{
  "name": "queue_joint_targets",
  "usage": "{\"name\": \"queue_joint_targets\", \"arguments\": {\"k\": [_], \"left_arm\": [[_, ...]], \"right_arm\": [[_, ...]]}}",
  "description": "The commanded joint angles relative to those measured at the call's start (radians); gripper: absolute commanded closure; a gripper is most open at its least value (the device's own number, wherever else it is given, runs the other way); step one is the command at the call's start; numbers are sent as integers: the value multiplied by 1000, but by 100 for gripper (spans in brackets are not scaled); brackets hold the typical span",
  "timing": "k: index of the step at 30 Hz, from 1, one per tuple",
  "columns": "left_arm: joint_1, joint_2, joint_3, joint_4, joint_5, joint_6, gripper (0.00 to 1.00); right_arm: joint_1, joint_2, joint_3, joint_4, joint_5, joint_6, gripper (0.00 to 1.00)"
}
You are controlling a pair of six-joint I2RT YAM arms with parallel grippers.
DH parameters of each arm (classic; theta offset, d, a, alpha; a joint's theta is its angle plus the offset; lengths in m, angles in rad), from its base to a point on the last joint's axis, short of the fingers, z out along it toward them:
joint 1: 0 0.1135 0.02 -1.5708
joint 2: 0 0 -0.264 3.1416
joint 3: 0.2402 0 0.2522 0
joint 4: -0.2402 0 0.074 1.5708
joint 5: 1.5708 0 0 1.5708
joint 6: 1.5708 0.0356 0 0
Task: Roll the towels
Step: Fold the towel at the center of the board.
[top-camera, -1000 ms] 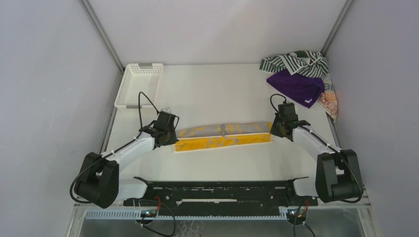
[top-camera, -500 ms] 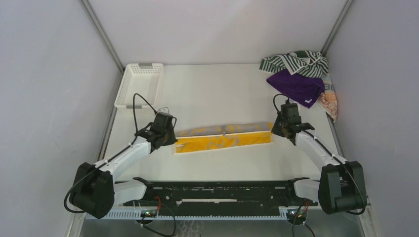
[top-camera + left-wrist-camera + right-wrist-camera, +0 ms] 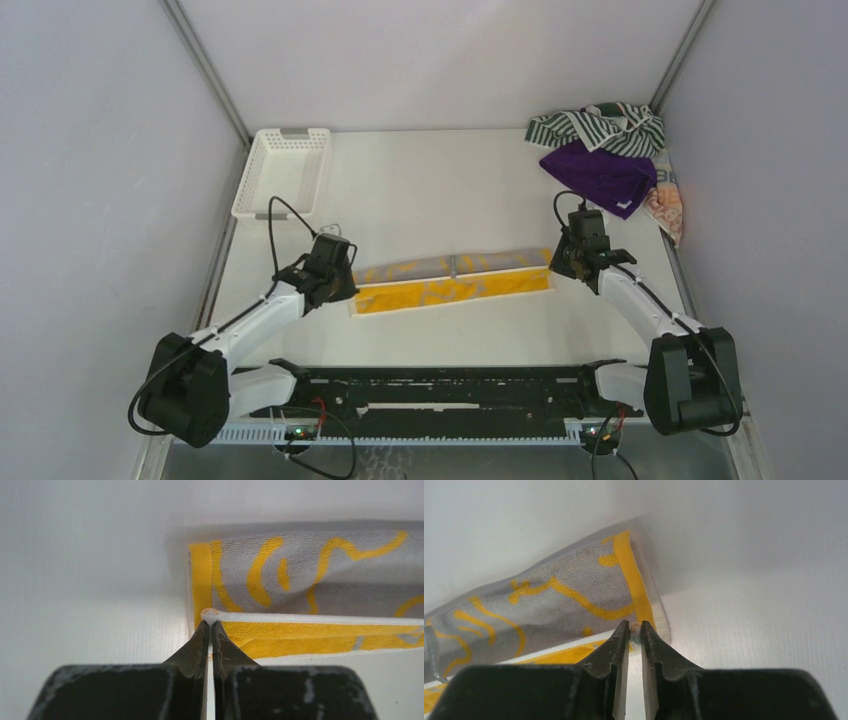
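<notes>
The white table (image 3: pixel 440 190) carries everything here. Stretched flat between the two grippers is the yellow towel (image 3: pixel 450 282), folded into a long narrow band with a grey, yellow-scribbled layer on its far side and a grey-patched yellow strip on the near side.

Beyond the right gripper (image 3: pixel 556 268), in the far corner, three more towels lie heaped: the green-striped towel (image 3: pixel 595 125) at the back, the purple towel (image 3: pixel 600 175) in front of it, and the orange patterned towel (image 3: pixel 668 205) peeking out at the wall. Beyond the left gripper (image 3: pixel 345 290), out to its left, sits the white lattice basket (image 3: pixel 283 175).

Left wrist view: the left gripper is clenched tight, tips pinching the white hem at the towel's end corner. Right wrist view: the right gripper is nipped onto the white edge at the opposite end, only a sliver between its fingers (image 3: pixel 651 645).
</notes>
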Motion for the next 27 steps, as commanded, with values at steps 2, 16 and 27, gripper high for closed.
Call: {"name": "queue_joint_targets", "arguments": {"k": [2, 16, 27], "left_arm": [[-11, 20, -43, 25, 21, -34, 96], [-23, -130, -112, 32, 74, -87, 67], [-27, -279, -8, -49, 104, -84, 53]], "right_arm": [[-8, 51, -7, 13, 13, 24, 87], [1, -9, -8, -55, -8, 23, 64], [112, -97, 71, -59, -60, -20, 55]]}}
